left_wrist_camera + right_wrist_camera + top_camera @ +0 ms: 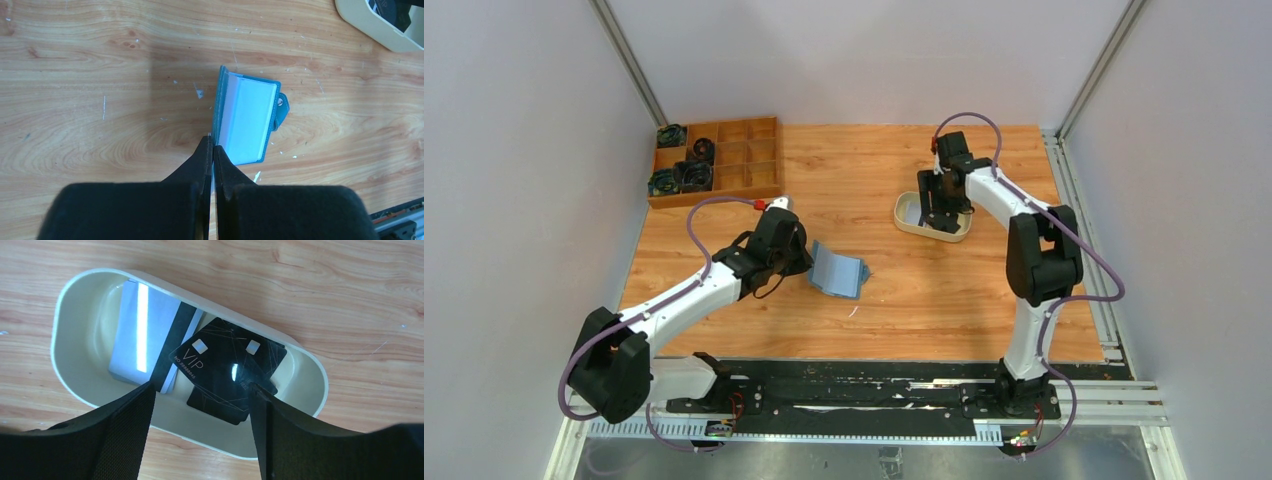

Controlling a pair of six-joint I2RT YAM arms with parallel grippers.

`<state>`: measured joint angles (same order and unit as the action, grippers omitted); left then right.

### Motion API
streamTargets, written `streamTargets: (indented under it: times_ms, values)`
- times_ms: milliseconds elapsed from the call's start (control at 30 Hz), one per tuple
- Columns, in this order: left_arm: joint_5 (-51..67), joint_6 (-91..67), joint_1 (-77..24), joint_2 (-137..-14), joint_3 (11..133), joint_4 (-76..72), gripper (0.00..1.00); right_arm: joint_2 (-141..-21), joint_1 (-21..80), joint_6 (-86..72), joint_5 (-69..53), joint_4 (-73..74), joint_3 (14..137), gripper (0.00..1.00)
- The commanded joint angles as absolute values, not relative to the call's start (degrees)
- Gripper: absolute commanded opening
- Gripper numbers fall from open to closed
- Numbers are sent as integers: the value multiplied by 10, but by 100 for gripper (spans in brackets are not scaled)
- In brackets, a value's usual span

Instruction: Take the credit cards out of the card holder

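Observation:
The teal-blue card holder [839, 272] lies open on the wooden table, its pale blue lining [247, 120] facing up. My left gripper [804, 262] is shut on the holder's near left cover edge; in the left wrist view the fingers [213, 147] meet on the thin teal flap. My right gripper [939, 210] hangs open over the cream oval tray [909, 222]. In the right wrist view the open gripper [200, 390] frames the tray [65, 305], which holds black VIP cards [220, 370] overlapping pale blue-white cards [135, 335] with a black stripe.
A wooden compartment box [714, 160] with dark coiled items stands at the back left. A corner of the cream tray [380, 30] shows at the top right of the left wrist view. Metal rails run along the table's right and near edges.

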<state>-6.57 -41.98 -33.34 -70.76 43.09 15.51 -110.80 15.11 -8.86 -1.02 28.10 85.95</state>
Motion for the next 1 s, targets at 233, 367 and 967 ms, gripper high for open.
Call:
streamTargets:
  times_ms: [233, 367, 967]
  values:
    - [-85, -415, -335, -718, 429, 166, 0, -1164, 166, -25, 18, 347, 912, 74]
    - [-86, -413, -334, -724, 434, 169, 0, -1176, 167, -28, 18, 351, 909, 74]
    - [-95, -411, -335, -719, 442, 183, 0, -1196, 160, -83, 39, 359, 891, 62]
